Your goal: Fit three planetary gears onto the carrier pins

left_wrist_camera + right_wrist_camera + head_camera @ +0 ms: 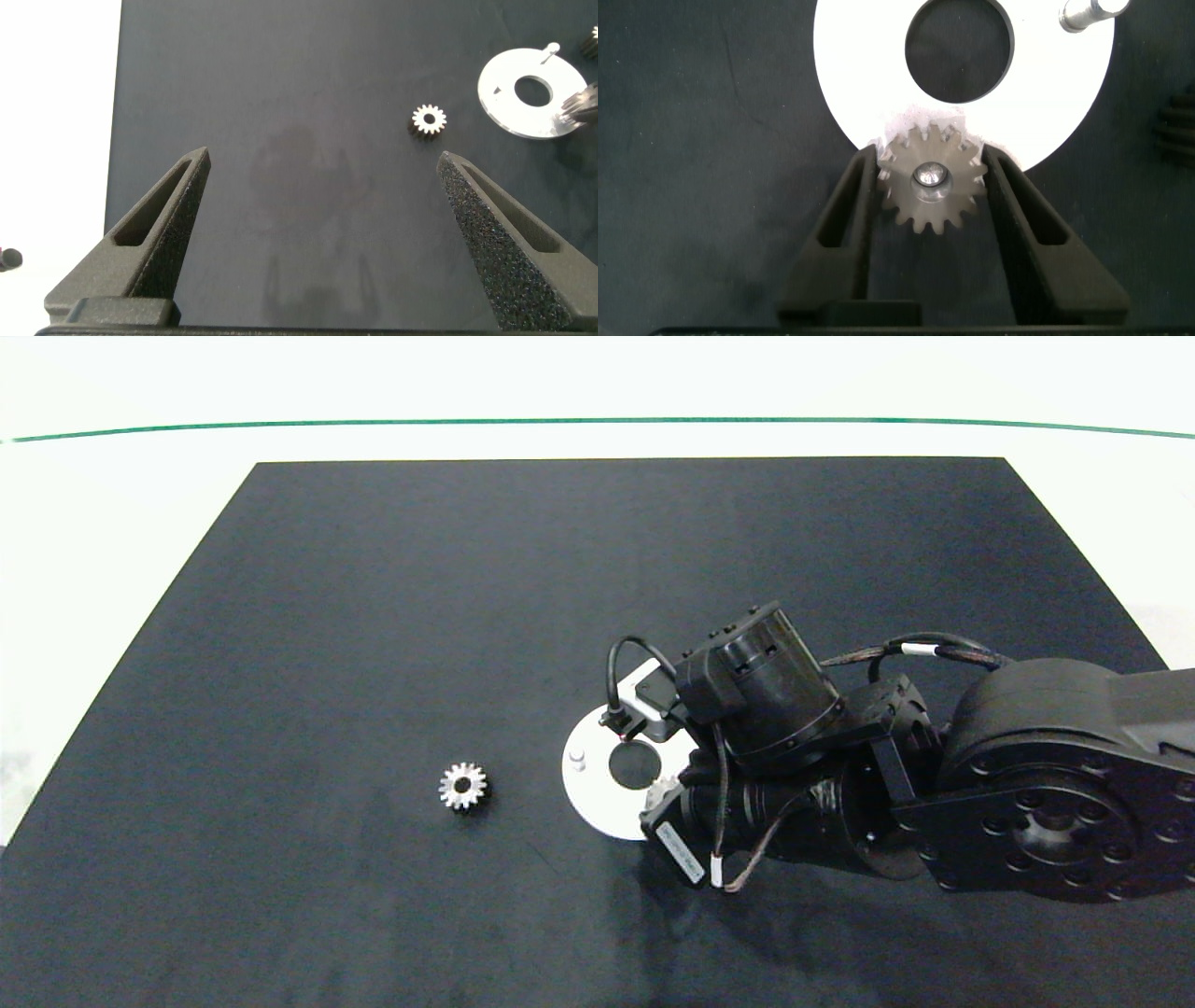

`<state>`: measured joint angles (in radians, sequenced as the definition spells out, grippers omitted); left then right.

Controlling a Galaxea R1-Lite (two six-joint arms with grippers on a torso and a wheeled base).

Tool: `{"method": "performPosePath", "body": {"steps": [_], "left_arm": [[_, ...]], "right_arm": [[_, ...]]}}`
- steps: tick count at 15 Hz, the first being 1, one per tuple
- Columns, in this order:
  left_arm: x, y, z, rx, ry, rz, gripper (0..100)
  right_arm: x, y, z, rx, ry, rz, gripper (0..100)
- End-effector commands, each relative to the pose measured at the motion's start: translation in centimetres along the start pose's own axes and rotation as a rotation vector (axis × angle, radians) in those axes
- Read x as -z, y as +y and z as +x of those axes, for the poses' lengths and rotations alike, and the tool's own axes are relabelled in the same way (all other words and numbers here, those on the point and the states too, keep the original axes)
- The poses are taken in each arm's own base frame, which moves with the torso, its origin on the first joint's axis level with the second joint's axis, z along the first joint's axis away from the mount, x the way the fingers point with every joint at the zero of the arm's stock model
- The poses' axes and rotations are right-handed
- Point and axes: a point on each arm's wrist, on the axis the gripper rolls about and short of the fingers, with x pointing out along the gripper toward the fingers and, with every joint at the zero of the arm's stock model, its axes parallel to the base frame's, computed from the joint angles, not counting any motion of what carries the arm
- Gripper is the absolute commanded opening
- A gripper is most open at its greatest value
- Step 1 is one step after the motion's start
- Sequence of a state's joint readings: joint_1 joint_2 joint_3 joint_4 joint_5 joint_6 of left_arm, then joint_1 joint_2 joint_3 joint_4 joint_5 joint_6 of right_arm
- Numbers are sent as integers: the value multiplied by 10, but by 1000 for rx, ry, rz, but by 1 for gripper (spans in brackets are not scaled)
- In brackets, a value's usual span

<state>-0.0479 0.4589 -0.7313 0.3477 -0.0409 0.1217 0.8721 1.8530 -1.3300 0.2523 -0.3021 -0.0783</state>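
Observation:
The white carrier disc point(597, 803) lies on the black mat, half covered by my right arm. One bare carrier pin point(578, 758) stands at its left rim, and another shows in the right wrist view. My right gripper point(930, 159) is around a planetary gear point(932, 182) at the disc's point(868, 65) edge, and a pin tip shows inside its bore. A second planetary gear point(463, 787) lies flat on the mat left of the disc, the same gear point(429, 119) in the left wrist view. My left gripper point(322, 163) hangs open above bare mat.
The black mat point(373, 616) covers most of the white table. A dark toothed shape point(1178, 126) sits beside the disc at the edge of the right wrist view, possibly another gear. My right arm point(1027, 784) reaches in low from the right.

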Motion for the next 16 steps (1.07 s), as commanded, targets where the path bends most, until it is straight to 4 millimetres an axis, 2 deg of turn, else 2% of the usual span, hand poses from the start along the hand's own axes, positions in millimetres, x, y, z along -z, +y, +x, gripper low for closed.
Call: {"method": "performPosePath", "body": {"steps": [1, 3, 4, 5, 6, 7, 10, 12, 16], "left_arm": [[-1, 0, 0, 0, -2, 1, 100], [-2, 0, -1, -1, -6, 1, 100], [-2, 0, -1, -1, -8, 1, 100], [-3, 0, -2, 0, -13, 2, 100], [-3, 0, -2, 0, -14, 2, 100], [-3, 0, -3, 0, -16, 2, 100], [-2, 0, -3, -3, -12, 1, 100], [-2, 0, -3, -1, -14, 2, 100], [-4, 0, -5, -3, -28, 2, 100]], "right_arm": [[0, 0, -1, 1, -2, -1, 100], [-2, -2, -7, 4, -15, 3, 100], [-4, -7, -20, 15, -46, 16, 100], [-6, -24, -45, 48, -100, 50, 100], [-5, -45, -57, 92, -127, 95, 100], [-3, -65, -62, 134, -129, 135, 100], [5, -117, -54, 203, -111, 216, 100], [6, -127, -39, 197, -89, 239, 100], [1, -125, -19, 185, -66, 235, 100]]}}
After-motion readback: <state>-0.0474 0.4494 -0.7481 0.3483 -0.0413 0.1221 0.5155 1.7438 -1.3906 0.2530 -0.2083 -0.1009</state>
